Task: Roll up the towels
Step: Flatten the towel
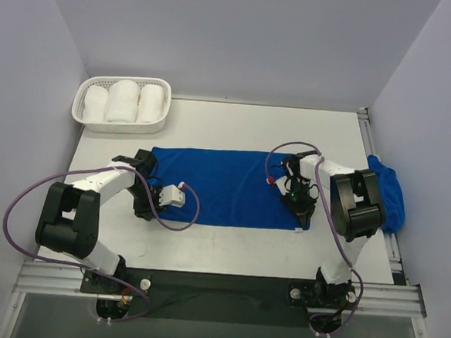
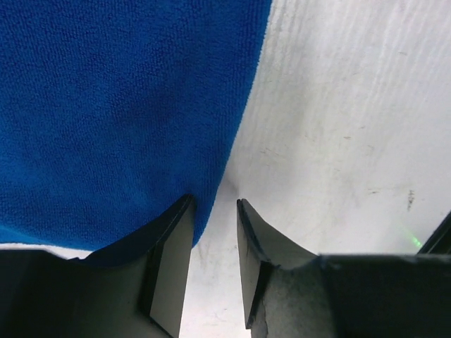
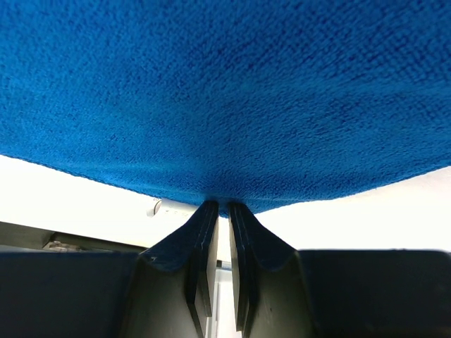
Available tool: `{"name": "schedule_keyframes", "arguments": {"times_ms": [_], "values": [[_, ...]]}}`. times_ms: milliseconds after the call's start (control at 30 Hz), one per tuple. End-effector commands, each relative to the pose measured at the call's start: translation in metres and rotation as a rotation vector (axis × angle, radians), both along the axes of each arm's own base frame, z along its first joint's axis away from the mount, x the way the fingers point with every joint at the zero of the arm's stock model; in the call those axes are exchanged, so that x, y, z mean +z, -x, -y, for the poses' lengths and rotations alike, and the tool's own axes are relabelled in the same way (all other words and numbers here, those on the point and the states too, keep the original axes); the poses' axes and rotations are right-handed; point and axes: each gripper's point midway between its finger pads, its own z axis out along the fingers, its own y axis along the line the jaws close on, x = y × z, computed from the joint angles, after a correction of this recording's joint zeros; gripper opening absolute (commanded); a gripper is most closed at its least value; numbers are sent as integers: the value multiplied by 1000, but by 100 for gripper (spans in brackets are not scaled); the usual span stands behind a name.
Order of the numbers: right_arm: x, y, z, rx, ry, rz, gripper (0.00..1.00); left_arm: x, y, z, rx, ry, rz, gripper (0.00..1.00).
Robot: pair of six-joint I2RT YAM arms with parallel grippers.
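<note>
A royal-blue towel [image 1: 224, 186] lies spread flat in the middle of the white table. A second blue towel [image 1: 391, 198] sits bunched at the table's right edge, partly behind the right arm. My left gripper [image 1: 144, 207] is at the flat towel's near left corner. In the left wrist view it [image 2: 213, 205] stands open; the towel's edge [image 2: 127, 105] lies under its left finger and the towel's corner reaches into the gap, with table beyond it. My right gripper [image 1: 305, 219] is at the near right corner. In the right wrist view it [image 3: 218, 205] is shut, pinching the towel's edge [image 3: 225, 91].
A white basket [image 1: 82, 120] with three white towel rolls stands at the back left. Grey walls close in on the left, back and right. A metal rail [image 1: 217, 288] carrying both arm bases runs along the near edge.
</note>
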Motion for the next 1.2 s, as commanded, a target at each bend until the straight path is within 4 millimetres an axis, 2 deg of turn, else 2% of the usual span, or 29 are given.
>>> {"name": "schedule_keyframes", "arguments": {"times_ms": [0, 133, 300, 433, 667, 733, 833, 967, 1167], "values": [[9, 2, 4, 14, 26, -24, 14, -9, -14, -3, -11, -19, 43, 40], [7, 3, 5, 14, 25, -33, 14, -11, -16, -5, -20, -36, 47, 27], [7, 0, 3, 11, 19, -31, 14, -11, -20, -10, -21, -62, 52, 0], [8, -1, 4, 10, 16, -29, 14, 0, -21, -6, -37, -38, 41, 0], [8, -1, 7, 9, 17, -29, 14, 39, -17, 14, -33, 64, -69, 0], [8, -1, 8, 10, 20, -30, 14, 41, -14, 17, -26, 74, -110, 0], [8, -2, 8, 5, 19, -27, 14, 32, -7, 14, -11, 40, -210, 0], [9, -2, 9, 4, 21, -29, 14, 8, 1, 3, 25, -8, -343, 0], [8, 1, 11, 7, 22, -38, 14, -10, -11, -12, 107, -17, -336, 0]]}}
